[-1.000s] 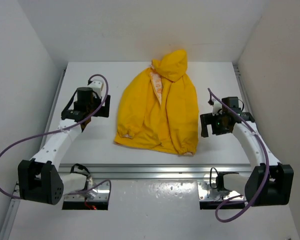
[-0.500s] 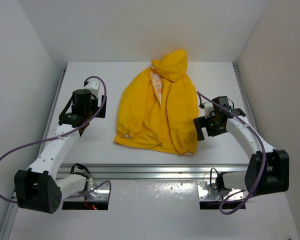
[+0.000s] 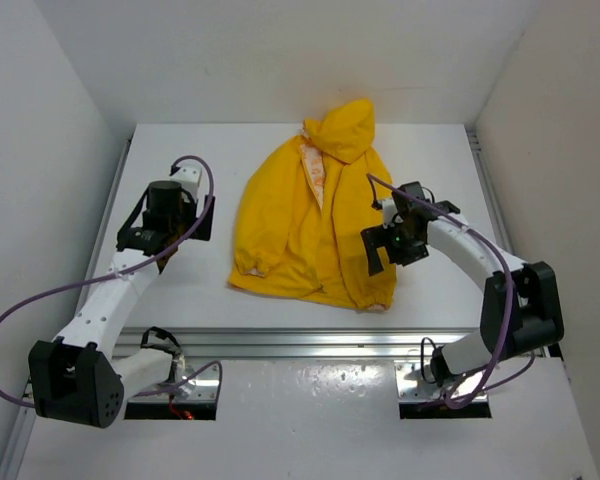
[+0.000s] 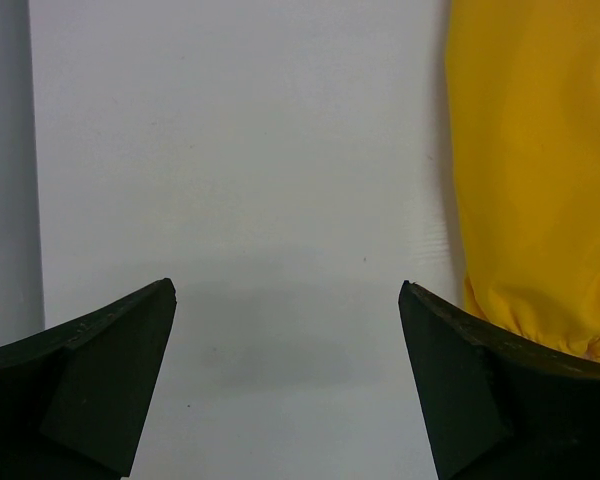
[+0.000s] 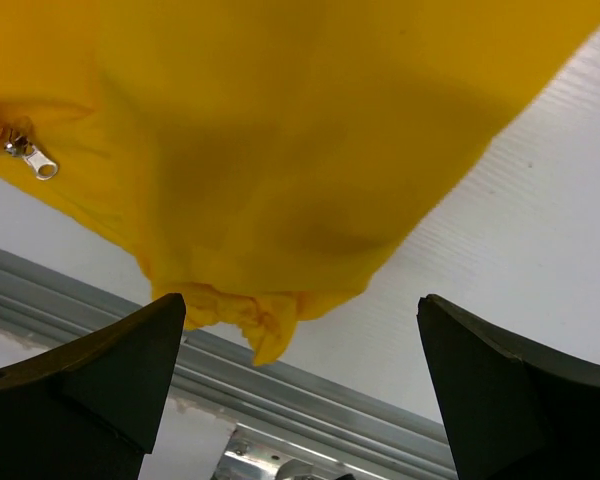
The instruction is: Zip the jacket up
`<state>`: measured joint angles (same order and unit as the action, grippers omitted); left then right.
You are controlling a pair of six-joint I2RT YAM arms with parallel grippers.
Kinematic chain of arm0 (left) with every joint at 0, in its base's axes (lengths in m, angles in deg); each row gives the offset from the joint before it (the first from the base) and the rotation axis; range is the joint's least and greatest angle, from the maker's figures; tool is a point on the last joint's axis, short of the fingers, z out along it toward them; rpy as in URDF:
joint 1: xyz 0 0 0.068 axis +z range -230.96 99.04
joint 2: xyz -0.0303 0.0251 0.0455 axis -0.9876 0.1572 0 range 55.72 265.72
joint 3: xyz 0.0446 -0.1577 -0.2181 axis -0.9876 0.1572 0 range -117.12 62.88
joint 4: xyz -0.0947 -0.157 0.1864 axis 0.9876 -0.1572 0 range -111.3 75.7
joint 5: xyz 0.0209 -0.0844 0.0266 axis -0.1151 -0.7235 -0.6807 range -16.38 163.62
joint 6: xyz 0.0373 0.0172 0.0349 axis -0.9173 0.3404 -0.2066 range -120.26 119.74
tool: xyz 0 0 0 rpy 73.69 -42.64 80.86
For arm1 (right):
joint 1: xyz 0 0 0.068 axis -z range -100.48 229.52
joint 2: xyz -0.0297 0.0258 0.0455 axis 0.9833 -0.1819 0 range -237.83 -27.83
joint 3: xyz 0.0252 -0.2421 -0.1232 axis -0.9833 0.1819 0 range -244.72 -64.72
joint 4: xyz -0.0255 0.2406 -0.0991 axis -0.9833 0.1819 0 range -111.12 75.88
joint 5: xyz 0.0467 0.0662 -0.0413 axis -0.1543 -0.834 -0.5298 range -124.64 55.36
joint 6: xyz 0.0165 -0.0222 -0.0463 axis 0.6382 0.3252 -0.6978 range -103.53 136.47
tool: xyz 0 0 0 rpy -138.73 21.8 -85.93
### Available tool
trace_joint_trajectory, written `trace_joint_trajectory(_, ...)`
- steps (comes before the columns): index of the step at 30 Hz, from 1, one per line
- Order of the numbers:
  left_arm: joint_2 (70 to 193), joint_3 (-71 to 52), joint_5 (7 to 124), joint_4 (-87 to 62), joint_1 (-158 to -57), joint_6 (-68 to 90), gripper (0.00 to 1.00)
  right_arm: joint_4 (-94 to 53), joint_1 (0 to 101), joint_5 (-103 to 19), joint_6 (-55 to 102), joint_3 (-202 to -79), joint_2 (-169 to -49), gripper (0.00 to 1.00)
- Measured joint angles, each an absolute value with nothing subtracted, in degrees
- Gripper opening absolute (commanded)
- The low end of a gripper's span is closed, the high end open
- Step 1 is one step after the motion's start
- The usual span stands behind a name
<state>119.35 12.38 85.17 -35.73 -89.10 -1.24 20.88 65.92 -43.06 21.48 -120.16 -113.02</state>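
Left gripper (image 3: 195, 227): jaws spread wide, nothing between them. It hangs over bare table (image 3: 180, 150), beside the jacket's left edge and clear of it.

Right gripper (image 3: 378, 250): jaws also spread wide, gripping nothing. It sits over the jacket's right side near the hem. Whether a finger touches the cloth, cannot tell.

Jacket (image 3: 315, 225): yellow, lying flat mid-table. The hood points to the far edge, the hem to the arm bases, so the long axis runs near to far. A strip of pale patterned lining (image 3: 313, 172) shows below the hood.

Left wrist view: only the jacket's edge (image 4: 530, 150) and a gathered cuff at far right, with white table ahead of the gripper (image 4: 287, 290).

Right wrist view: yellow fabric (image 5: 280, 130) fills the upper frame above the gripper (image 5: 300, 300). A small silver zipper pull (image 5: 35, 160) shows at far left, not made out from overhead. A metal rail (image 5: 310, 390) runs below the gathered hem.
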Motion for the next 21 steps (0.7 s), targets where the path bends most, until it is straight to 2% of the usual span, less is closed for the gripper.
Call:
trace_joint_trajectory(14, 120.56, 12.38, 83.71, -35.77, -88.36, -1.04, 1.00, 19.94, 59.27, -36.55, 26.16, -122.11, -121.39, 1.00)
trace_joint_trajectory(17, 121.32, 12.36, 83.38, -35.84, -88.14, -0.95, 1.00, 19.70, 57.98, -35.04, 26.40, -122.72, -123.18, 0.76)
trace_joint_trajectory(18, 121.41, 12.36, 83.29, -35.88, -88.01, -0.84, 1.00, 19.62, 57.76, -34.52, 26.42, -123.01, -123.90, 0.62)
trace_joint_trajectory(20, 121.41, 12.36, 83.31, -35.88, -87.94, -0.78, 1.00, 19.29, 57.61, -33.97, 26.49, -123.33, -124.93, 0.42)
trace_joint_trajectory(21, 121.41, 12.36, 83.34, -35.88, -87.90, -0.75, 1.00, 19.20, 57.74, -33.71, 26.46, -123.40, -125.28, 0.06)
